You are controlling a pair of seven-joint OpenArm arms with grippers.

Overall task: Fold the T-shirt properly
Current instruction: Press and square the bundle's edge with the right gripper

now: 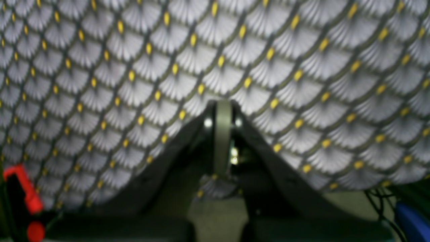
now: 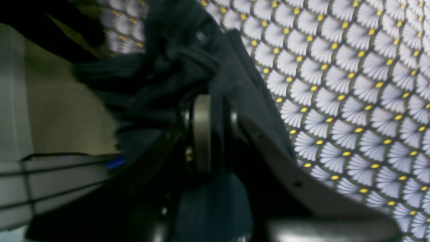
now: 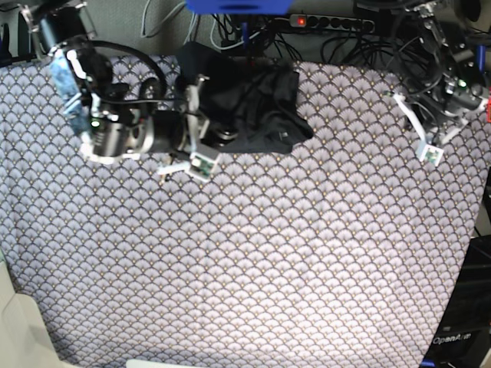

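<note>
T-shirt (image 3: pixel 257 107) crumpled in heap at far edge of desk (image 3: pixel 253 268), left of centre; no fold made yet, needs spreading flat first. Right tool (image 2: pixel 216 111) clenched on bunched dark cloth. Left tool (image 1: pixel 222 114) clenched, nothing in it, far right near desk edge. Patterned cover bare across near side: ample room.

Black T-shirt (image 3: pixel 257 107) on lilac, yellow-dotted, fan-patterned tablecloth (image 3: pixel 268 253).
</note>
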